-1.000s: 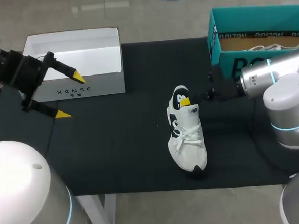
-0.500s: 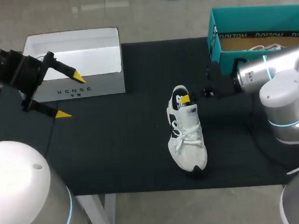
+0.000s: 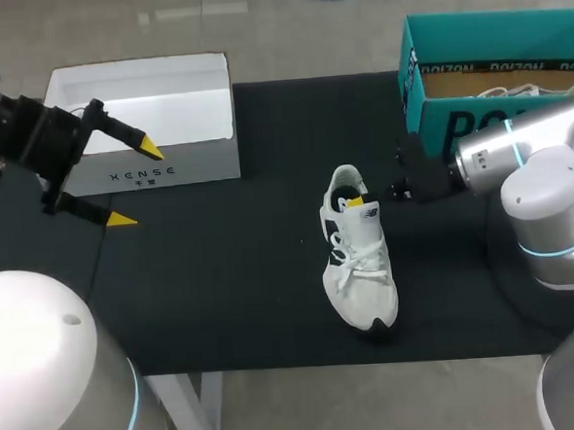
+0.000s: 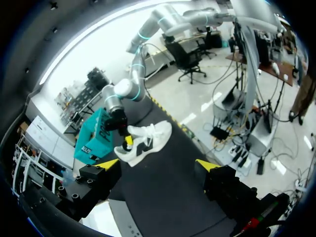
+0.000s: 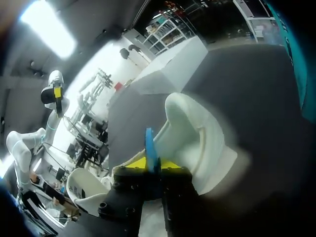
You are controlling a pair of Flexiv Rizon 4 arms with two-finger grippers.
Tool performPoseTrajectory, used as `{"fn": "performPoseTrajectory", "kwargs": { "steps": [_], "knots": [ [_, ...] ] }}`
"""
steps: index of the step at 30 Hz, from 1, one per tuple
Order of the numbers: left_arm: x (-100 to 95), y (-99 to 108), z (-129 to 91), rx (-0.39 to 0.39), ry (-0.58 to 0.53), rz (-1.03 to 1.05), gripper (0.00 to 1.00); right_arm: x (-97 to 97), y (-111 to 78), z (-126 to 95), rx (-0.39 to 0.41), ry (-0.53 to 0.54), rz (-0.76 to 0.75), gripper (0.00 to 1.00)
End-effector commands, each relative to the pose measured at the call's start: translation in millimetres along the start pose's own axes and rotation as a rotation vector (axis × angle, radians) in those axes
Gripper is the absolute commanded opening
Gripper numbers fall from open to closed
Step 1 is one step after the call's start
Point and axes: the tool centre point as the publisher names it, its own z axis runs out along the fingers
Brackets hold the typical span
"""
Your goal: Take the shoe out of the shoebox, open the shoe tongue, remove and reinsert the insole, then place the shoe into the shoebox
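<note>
Head view: the shoe (image 3: 360, 259) stands on the black mat (image 3: 223, 277), outside both boxes, with my right gripper (image 3: 354, 201) at its heel opening. My left gripper (image 3: 134, 182) hangs spread wide by the white shoebox (image 3: 167, 169), well apart from the shoe. Nothing steadies the shoe, so a pull could drag or tip it.

Left wrist view: nothing sits between my own fingers, and the shoe lies far ahead.

Right wrist view: the tips are pinched together on a thin blue edge, which I take for the insole (image 5: 150, 145). With so narrow a bite, it may slip or fold.
</note>
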Motion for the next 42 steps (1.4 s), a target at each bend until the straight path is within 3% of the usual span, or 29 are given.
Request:
{"fn": "performPoseTrajectory", "kwargs": {
  "steps": [1, 5, 12, 18, 22, 31, 42],
  "knots": [
    [-0.3, 0.0, -0.7, -0.002, 0.004, 0.000, 1.00, 7.1, 7.1, 1.6, -0.008, -0.021, -0.013, 1.00],
    [-0.3, 0.0, -0.7, -0.002, 0.004, 0.000, 1.00, 13.8, 21.5, -5.0, -0.035, -0.054, -0.035, 1.00],
    [-0.3, 0.0, -0.7, -0.002, 0.004, 0.000, 1.00, 9.5, 38.1, -17.5, -0.078, -0.127, -0.047, 1.00],
    [-0.3, 0.0, -0.7, -0.002, 0.004, 0.000, 1.00, 5.5, 55.7, -48.0, -0.116, -0.381, -0.001, 1.00],
    [-0.3, 0.0, -0.7, -0.002, 0.004, 0.000, 1.00, 19.6, 53.4, -54.1, -0.047, -0.578, 0.072, 1.00],
    [-0.3, 0.0, -0.7, -0.002, 0.004, 0.000, 1.00, 41.4, 37.3, -41.1, 0.117, -0.907, 0.051, 1.00],
    [-0.3, 0.0, -0.7, -0.002, 0.004, 0.000, 1.00, 45.0, 35.7, -40.0, 0.121, -0.913, 0.025, 1.00]
  ]
}}
